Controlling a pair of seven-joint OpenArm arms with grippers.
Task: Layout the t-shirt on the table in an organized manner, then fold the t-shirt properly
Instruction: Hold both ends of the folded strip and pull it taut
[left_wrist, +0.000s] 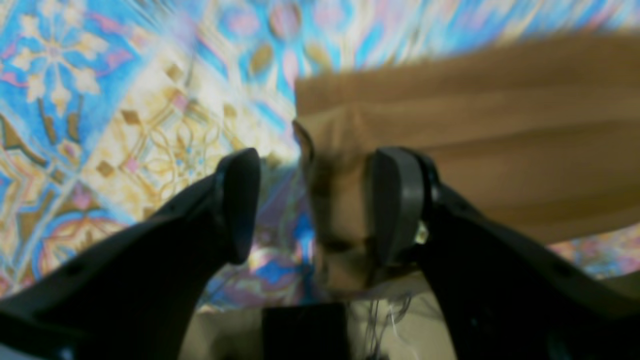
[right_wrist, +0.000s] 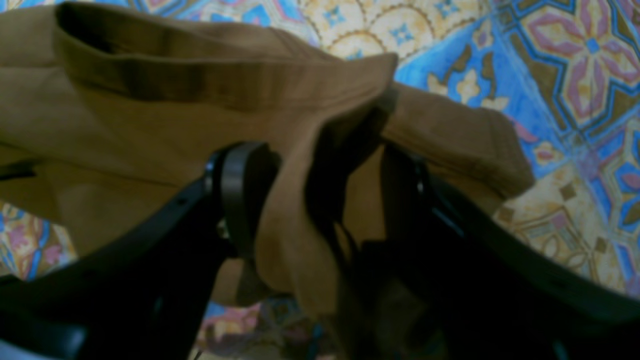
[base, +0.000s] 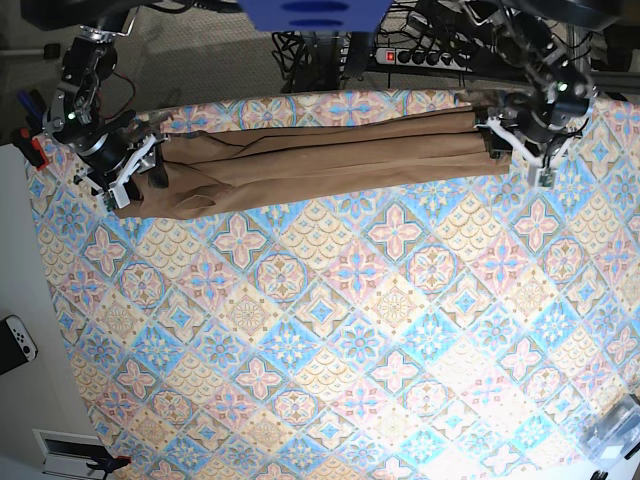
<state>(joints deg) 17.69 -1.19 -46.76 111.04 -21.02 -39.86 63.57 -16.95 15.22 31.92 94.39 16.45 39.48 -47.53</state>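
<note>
Both arms raised at far edge of table (base: 330, 350) | left gripper (left_wrist: 310, 205) parted, t-shirt (base: 320, 155) corner between | right gripper (right_wrist: 320, 200) parted, cloth draped between

A grey floor (base: 220, 55) is showing beyond the far edge. A power strip (base: 425, 55) and tangled cables (base: 300, 45) are lying there

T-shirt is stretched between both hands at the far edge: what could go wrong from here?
1. The t-shirt lies as a bunched, narrow band, so it may stay creased rather than spread flat.
2. Fabric sits between the open fingers of the right hand and could snag as it withdraws.
</note>
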